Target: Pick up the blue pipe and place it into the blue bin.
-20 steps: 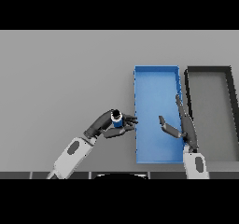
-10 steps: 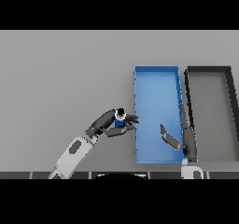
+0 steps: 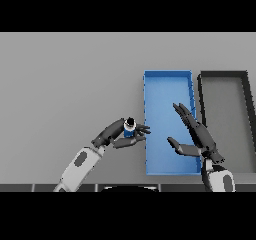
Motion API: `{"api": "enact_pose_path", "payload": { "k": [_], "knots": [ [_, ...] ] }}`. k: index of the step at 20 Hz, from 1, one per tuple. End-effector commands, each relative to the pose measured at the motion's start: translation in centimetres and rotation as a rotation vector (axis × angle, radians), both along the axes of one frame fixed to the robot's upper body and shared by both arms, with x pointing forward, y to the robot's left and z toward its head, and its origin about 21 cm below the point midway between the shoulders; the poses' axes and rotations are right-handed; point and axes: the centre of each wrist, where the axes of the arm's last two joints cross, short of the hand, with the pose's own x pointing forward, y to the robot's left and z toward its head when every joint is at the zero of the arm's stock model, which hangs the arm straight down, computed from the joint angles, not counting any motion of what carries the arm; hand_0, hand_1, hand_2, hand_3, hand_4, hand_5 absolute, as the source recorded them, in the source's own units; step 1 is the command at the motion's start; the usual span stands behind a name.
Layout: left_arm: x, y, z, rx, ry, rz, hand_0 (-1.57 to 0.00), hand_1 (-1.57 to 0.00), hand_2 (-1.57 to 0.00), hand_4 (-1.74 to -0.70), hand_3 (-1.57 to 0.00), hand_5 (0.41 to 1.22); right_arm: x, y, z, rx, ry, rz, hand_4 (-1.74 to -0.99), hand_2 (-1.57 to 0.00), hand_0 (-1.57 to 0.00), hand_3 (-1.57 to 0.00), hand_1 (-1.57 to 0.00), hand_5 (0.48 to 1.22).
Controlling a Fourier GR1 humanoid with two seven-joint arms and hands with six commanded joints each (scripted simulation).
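The left robot hand (image 3: 120, 135) is reaching in from the lower left over the grey table (image 3: 70, 84), and it is grasping the blue pipe (image 3: 129, 129). Its fingers are curling round the pipe from the far side, with the fingertips (image 3: 144, 130) pointing toward the blue bin (image 3: 167, 79) and lying just at its left wall. The pipe is sitting upright in the grasp, its dark top end facing up and its blue body showing below. It is sitting just outside the bin, beside the lower part of the left wall, not inside it. Whether it is resting on the table or being held clear of it cannot be told from this view.

The right robot hand (image 3: 197, 136) is coming in from the lower right and hanging over the lower right part of the bin. It is released: its fingers are stretching out straight toward the far end of the bin, its thumb is sticking out to the left, and it is holding nothing.

The bin is lying lengthwise, running away from the robot. Just to its right, a dark bin (image 3: 222, 75) of like shape is lying parallel to it.
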Motion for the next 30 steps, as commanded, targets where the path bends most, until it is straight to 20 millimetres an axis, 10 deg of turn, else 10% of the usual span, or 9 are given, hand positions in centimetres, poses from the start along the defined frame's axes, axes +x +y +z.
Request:
{"api": "enact_pose_path", "payload": {
  "k": [1, 9, 23, 30],
  "knots": [
    [-0.1, 0.4, 0.0, -0.004, -0.002, -0.002, -1.57, -1.57, -1.57, -1.47, -1.57, 1.221, 0.6, 0.5, 0.9, -0.013, -0.004, 0.052, -1.247, -0.11, 0.0, 0.0, -0.01, 0.568],
    [0.2, 0.2, 0.4, 0.013, -0.009, 0.003, -1.57, -1.57, -1.57, -1.47, -1.57, 1.221, 2.8, 5.4, 5.8, -0.167, -0.072, 0.308, -1.302, -0.04, 0.0, 0.0, 0.0, 0.559],
    [0.7, 0.6, 0.1, 0.029, 0.013, -0.01, -1.57, -1.57, -1.57, -1.47, -1.57, 1.221, 6.6, 12.2, 8.4, -0.31, -0.076, 0.532, -1.204, -0.17, -0.07, -0.04, -0.11, 0.497],
    [0.5, 0.3, 0.2, 0.054, 0.033, -0.008, -1.57, -1.57, -1.57, -1.66, -1.51, 1.221, 7.1, 14.1, 8.1, -0.277, -0.069, 0.596, -1.551, -1.15, -1.13, -0.95, -1.13, 0.596]
  ]
}}
